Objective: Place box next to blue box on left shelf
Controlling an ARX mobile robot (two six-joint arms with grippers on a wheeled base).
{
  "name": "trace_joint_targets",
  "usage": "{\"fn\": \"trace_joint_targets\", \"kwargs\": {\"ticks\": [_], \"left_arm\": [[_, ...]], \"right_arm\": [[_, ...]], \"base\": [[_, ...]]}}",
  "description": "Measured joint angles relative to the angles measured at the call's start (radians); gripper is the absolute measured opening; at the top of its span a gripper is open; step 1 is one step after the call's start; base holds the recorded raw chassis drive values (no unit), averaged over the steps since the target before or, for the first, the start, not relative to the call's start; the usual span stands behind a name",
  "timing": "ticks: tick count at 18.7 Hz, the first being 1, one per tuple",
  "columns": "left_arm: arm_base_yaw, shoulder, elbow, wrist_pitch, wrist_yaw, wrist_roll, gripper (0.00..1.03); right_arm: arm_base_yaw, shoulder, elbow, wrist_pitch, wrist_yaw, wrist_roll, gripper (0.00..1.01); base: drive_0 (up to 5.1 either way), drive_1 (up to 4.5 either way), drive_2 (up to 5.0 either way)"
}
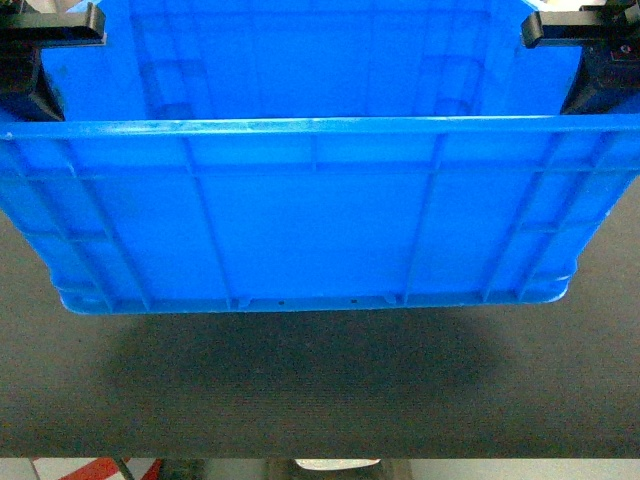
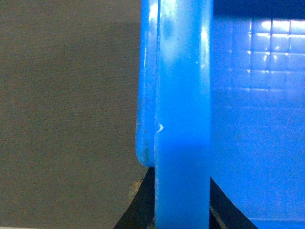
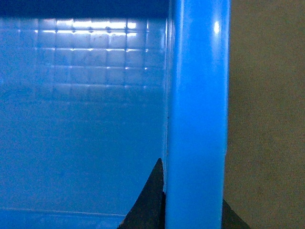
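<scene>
Clamped over opposite side rims, left gripper (image 2: 182, 210) and right gripper (image 3: 193, 210) holding the box (image 1: 310, 220) aloft over dark floor (image 1: 320, 390); best kept level, grips even, shelf not in view.

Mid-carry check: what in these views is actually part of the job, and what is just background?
Job:
- blue crate, open top, held off the floor
- left pincer on its left rim
- right pincer on its right rim

Background:
- dark grey floor
- red and white shapes at the bottom edge, too cropped to identify

The shelf is not in view.
</scene>
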Motion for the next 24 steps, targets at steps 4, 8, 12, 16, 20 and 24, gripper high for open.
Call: {"fn": "trace_joint_targets", "kwargs": {"ticks": [4, 8, 12, 16, 20, 24], "left_arm": [[0.000, 0.000, 0.000, 0.000, 0.000, 0.000, 0.09], [0.000, 0.000, 0.000, 0.000, 0.001, 0.000, 0.09], [0.000, 0.000, 0.000, 0.000, 0.005, 0.000, 0.09], [0.000, 0.000, 0.000, 0.000, 0.006, 0.000, 0.09], [0.000, 0.000, 0.000, 0.000, 0.006, 0.000, 0.09], [0.000, 0.000, 0.000, -0.001, 0.007, 0.001, 0.09]], "right_arm": [[0.000, 0.000, 0.000, 0.000, 0.000, 0.000, 0.07], [0.000, 0.000, 0.000, 0.000, 0.000, 0.000, 0.07], [0.000, 0.000, 0.000, 0.000, 0.001, 0.000, 0.07], [0.000, 0.000, 0.000, 0.000, 0.001, 0.000, 0.07], [0.000, 0.000, 0.000, 0.000, 0.001, 0.000, 0.07], [0.000, 0.000, 0.000, 0.001, 0.001, 0.000, 0.07]], "base": [[0.0, 0.00, 0.0], [0.0, 0.00, 0.0], [0.0, 0.00, 0.0], [0.0, 0.00, 0.0], [0.0, 0.00, 0.0], [0.0, 0.00, 0.0]]}}
